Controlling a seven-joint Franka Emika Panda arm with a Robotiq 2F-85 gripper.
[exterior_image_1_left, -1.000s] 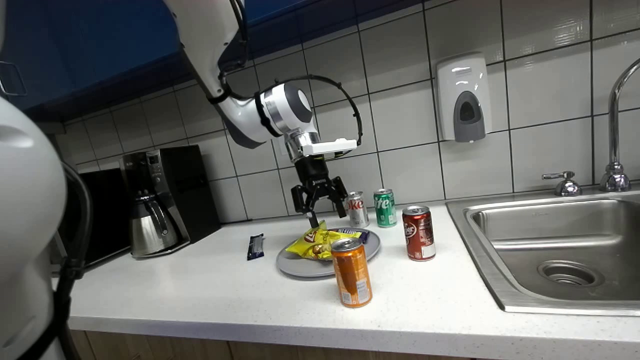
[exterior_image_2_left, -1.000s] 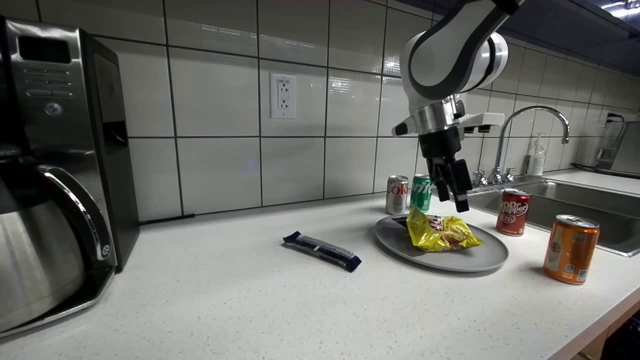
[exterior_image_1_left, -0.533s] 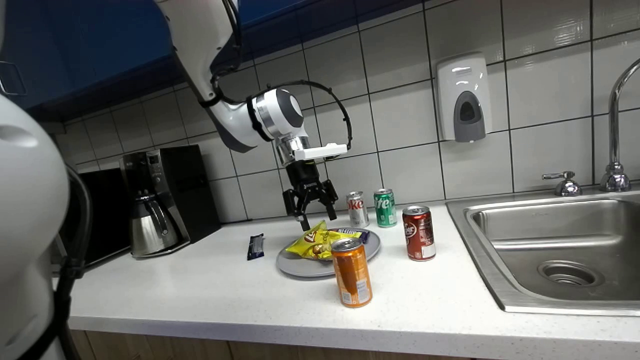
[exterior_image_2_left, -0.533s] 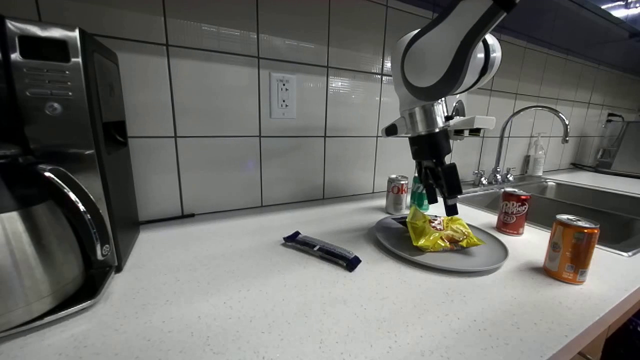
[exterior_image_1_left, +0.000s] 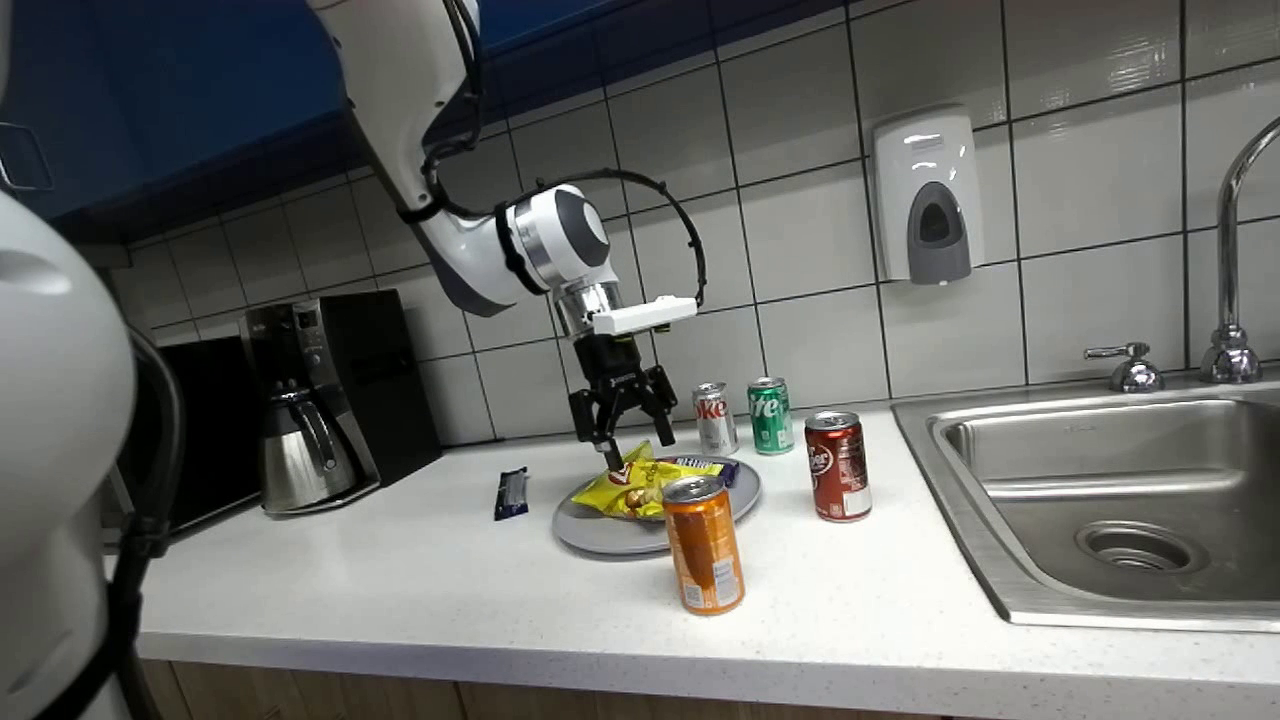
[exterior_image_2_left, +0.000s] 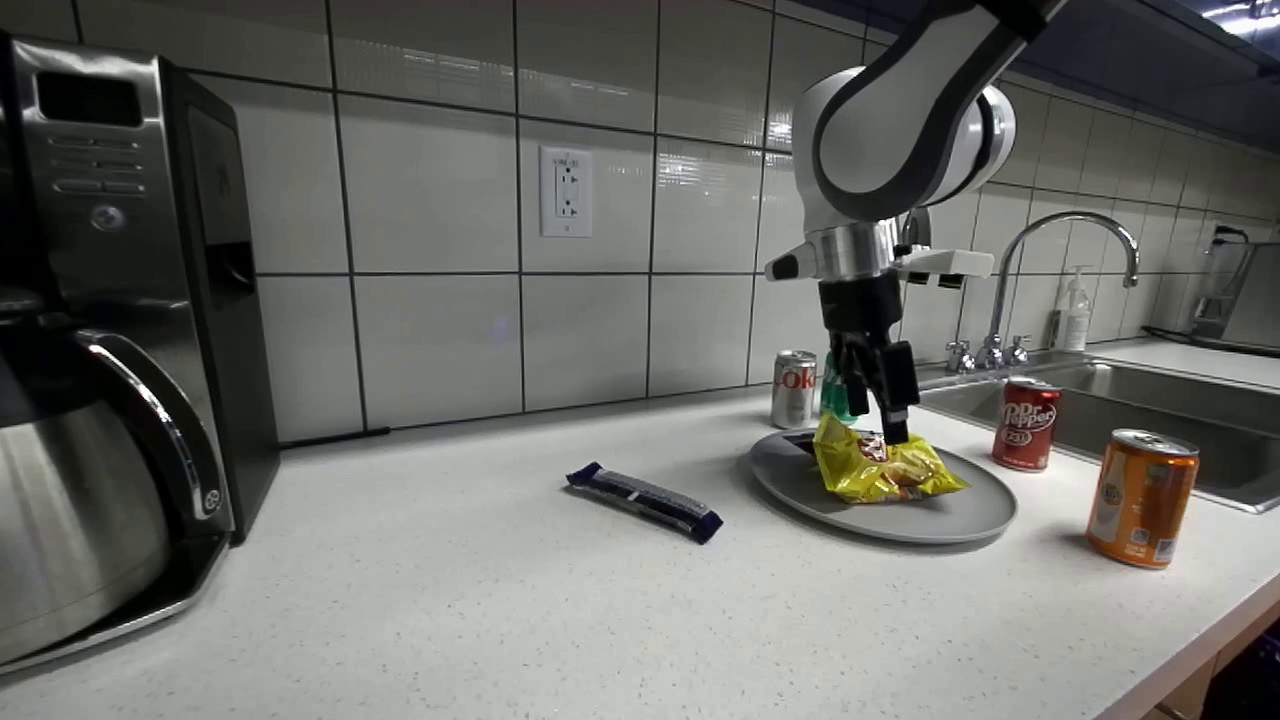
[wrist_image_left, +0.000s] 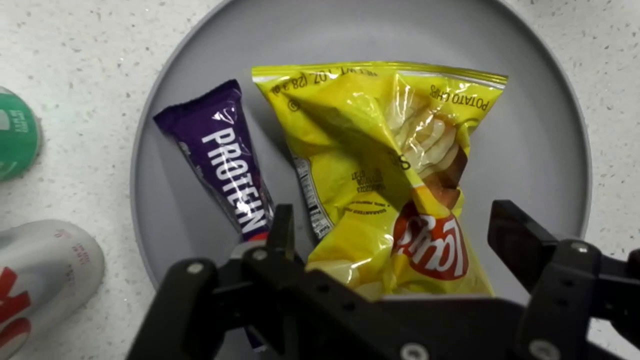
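My gripper (exterior_image_1_left: 638, 450) is open and points down over a yellow Lay's chip bag (exterior_image_1_left: 622, 492). In the wrist view its black fingers (wrist_image_left: 393, 222) stand on either side of the lower part of the bag (wrist_image_left: 360, 150), with nothing held. In an exterior view the gripper (exterior_image_2_left: 877, 424) is just above the bag (exterior_image_2_left: 885, 482); I cannot tell whether a fingertip touches it. The bag lies on a grey round plate (wrist_image_left: 540, 125). A purple protein bar (wrist_image_left: 227, 160) lies beside the bag on the plate, partly hidden by the left finger.
A diet Coke can (exterior_image_1_left: 715, 420) and green Sprite can (exterior_image_1_left: 770, 418) stand behind the plate. A Dr Pepper can (exterior_image_1_left: 838, 470) and orange can (exterior_image_1_left: 703, 550) stand near it. Another wrapped bar (exterior_image_2_left: 645, 502) lies on the counter. A coffee maker (exterior_image_1_left: 345, 390) and sink (exterior_image_1_left: 960, 520) flank the area.
My gripper has shifted left in both exterior views, then lowered toward the chip bag. Its fingers stay open. The bag, plate, bars and cans have not moved.
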